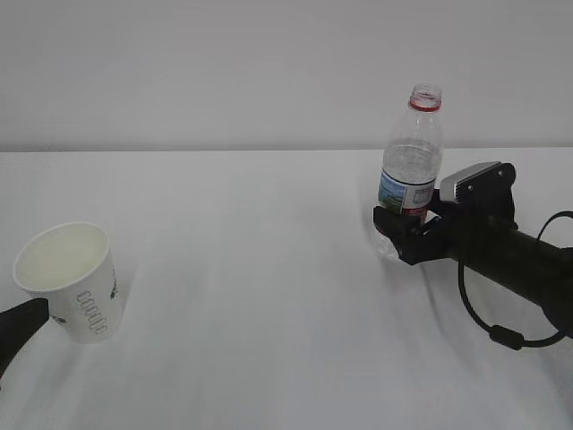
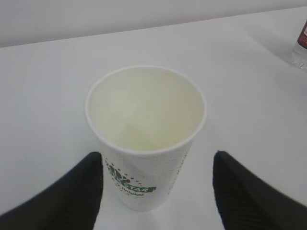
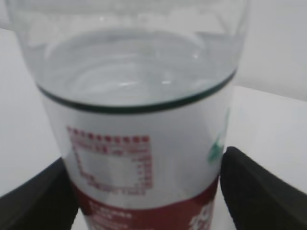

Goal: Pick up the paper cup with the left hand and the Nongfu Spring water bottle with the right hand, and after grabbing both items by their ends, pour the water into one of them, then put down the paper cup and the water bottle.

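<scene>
- Left hand (image 2: 156,191): black fingers (image 2: 72,191) spread wide either side of the cup's lower body, a gap visible on the right side; the left finger looks just at the cup wall, contact cannot be told; in the exterior view only a black tip shows at the lower left edge
- Paper cup (image 1: 70,279): white, green logo and grey lettering, standing near the table's front left, leaning slightly in the exterior view; inside pale yellowish, water level hard to tell
- Table (image 1: 251,269): plain white, matte, soft shadows beside the cup and the bottle
- Right hand (image 1: 414,235): black with a grey-white panel and black cable, jaws set wide around the bottle's lower part; whether they press on it cannot be told
- Nongfu Spring water bottle (image 1: 410,170): clear, red neck ring, uncapped, red-and-white label, upright at right, well apart from the cup, partly filled with water (image 3: 134,76)
- Wall (image 1: 224,72): bare pale grey-white behind the table's far edge
</scene>
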Tool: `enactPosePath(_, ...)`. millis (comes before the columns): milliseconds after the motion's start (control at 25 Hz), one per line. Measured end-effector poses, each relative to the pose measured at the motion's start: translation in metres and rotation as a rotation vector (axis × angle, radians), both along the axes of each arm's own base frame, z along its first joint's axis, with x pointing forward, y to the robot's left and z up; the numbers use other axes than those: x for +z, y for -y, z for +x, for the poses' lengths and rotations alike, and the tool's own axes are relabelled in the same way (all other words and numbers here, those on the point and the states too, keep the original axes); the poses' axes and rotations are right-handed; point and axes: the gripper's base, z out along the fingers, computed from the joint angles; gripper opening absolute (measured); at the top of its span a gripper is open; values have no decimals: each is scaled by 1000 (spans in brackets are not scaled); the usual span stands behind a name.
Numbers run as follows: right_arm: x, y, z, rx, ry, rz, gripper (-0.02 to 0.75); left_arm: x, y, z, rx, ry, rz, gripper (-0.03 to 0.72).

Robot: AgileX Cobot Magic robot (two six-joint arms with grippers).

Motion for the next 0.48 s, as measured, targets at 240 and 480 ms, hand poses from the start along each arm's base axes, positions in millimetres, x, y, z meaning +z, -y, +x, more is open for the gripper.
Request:
enactPosePath(240, -1, 0, 5, 1, 8, 0, 665, 0, 0, 0, 0, 0, 0, 524)
enactPosePath(480, 3, -1, 12, 2, 38, 2, 665, 0, 0, 0, 0, 0, 0, 524)
